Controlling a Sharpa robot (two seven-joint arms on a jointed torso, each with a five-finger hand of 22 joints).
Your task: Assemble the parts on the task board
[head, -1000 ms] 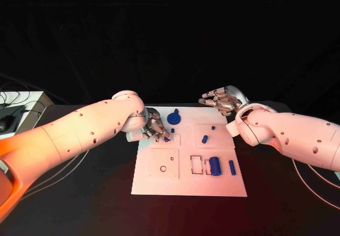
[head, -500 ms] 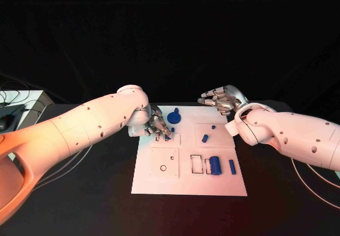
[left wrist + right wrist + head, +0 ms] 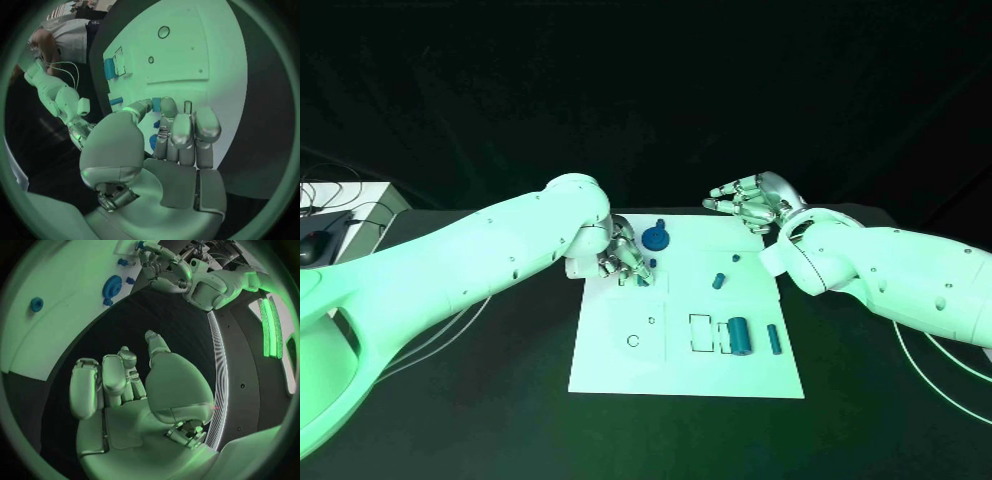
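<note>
The board (image 3: 687,345) is lying in the middle of the surface (image 3: 473,400), with the job looking early to midway. A round part (image 3: 655,239) is sitting near the board's far edge, small parts (image 3: 720,281) are lying loose mid-board, and a cylinder (image 3: 738,336) and a thin bar (image 3: 772,338) are resting beside an outlined slot near the right edge. Several outlined recesses and a small hole (image 3: 633,341) appear unfilled, so most seating seems left to do.

The left hand (image 3: 620,262) is reaching down onto the board's far left part, fingers curled by a small peg (image 3: 652,264); whether it is gripping anything, I cannot tell. The right hand (image 3: 750,203) is hovering beyond the board's far right corner, fingers apart and holding nothing.
</note>
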